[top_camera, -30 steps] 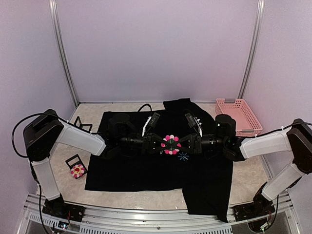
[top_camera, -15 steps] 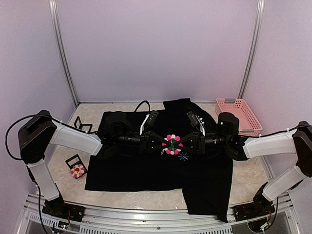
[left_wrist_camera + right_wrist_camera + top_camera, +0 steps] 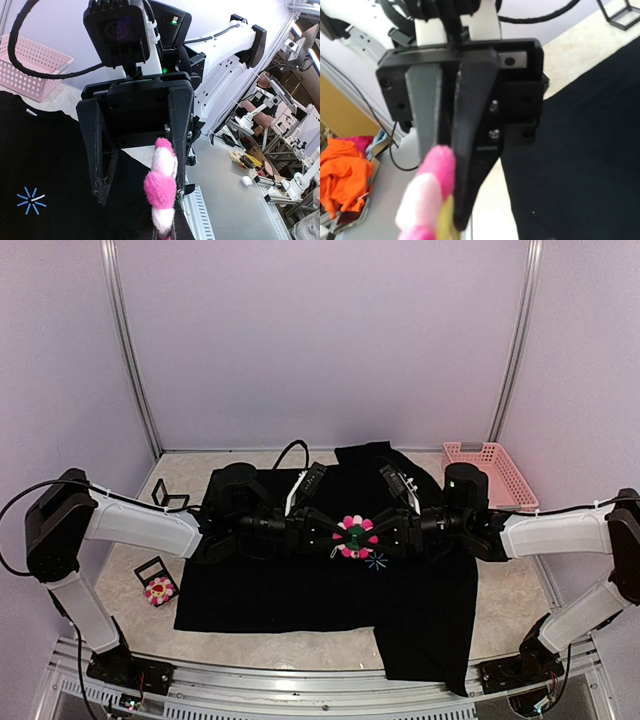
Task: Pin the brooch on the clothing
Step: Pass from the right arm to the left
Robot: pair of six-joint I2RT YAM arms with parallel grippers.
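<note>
The brooch point(image 3: 352, 536), a pink and white plush flower, hangs high above the chest of the black clothing point(image 3: 300, 590), near its light-blue starburst point(image 3: 377, 561). My left gripper point(image 3: 335, 537) reaches in from the left and is shut on the brooch point(image 3: 427, 195); in the right wrist view its fingers point(image 3: 470, 150) stand close together behind the petals. My right gripper point(image 3: 375, 535) faces it from the right. In the left wrist view its jaws stand well apart, with the brooch point(image 3: 162, 187) edge-on beside one finger point(image 3: 180, 130).
A second flower brooch point(image 3: 158, 589) lies on a small black open stand on the table at the left. A black wire frame point(image 3: 170, 500) stands behind it. A pink basket point(image 3: 490, 478) sits at the back right. The shirt covers the table's middle.
My right gripper has opened off the brooch. The left gripper keeps its hold. Both elbows have moved a little outward; the brooch has hardly moved.
</note>
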